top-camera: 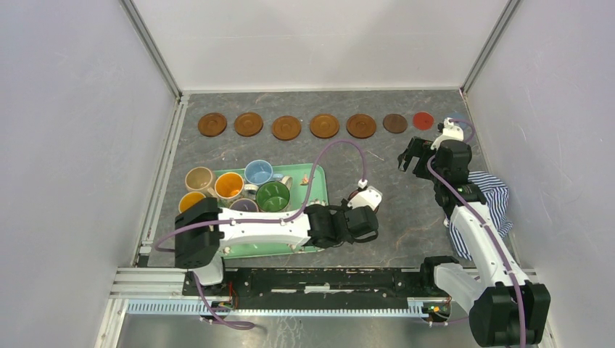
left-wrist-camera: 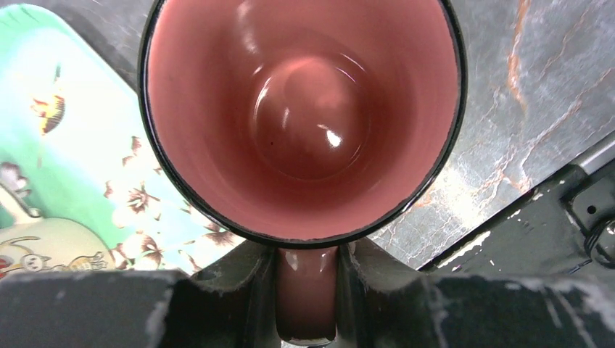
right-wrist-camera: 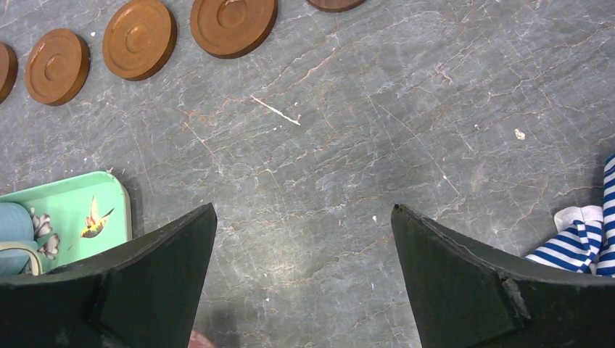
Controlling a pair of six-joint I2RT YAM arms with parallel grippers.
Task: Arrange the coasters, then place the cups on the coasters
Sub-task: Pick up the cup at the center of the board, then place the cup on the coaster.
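Pink cup [left-wrist-camera: 304, 116], one: held by its handle, with my left gripper [left-wrist-camera: 307, 261] clamped on it, one of the fingers [left-wrist-camera: 239, 290] on each side. The wrist camera looks straight into the cup's mouth. The cup sits just off the right edge of the tray [top-camera: 319, 181], over the tabletop [top-camera: 391, 210] and toward its near edge.

Cups on the tray, six: tan [top-camera: 199, 178], orange [top-camera: 229, 185], light blue [top-camera: 258, 172], green [top-camera: 273, 196], yellow [top-camera: 191, 201] and lilac [top-camera: 244, 205], the last partly under my left arm.

Coasters, eight counted, in one row along the far edge: five orange-brown [top-camera: 286, 127], one dark brown [top-camera: 395, 123], one red [top-camera: 423, 119], one blue. My right arm partly hides the row's right end.

Right gripper [right-wrist-camera: 302, 210]: fingers wide apart, gripping nothing, over bare tabletop toward the far right corner.

Striped cloth [top-camera: 482, 196], one: at the right edge, under my right arm.
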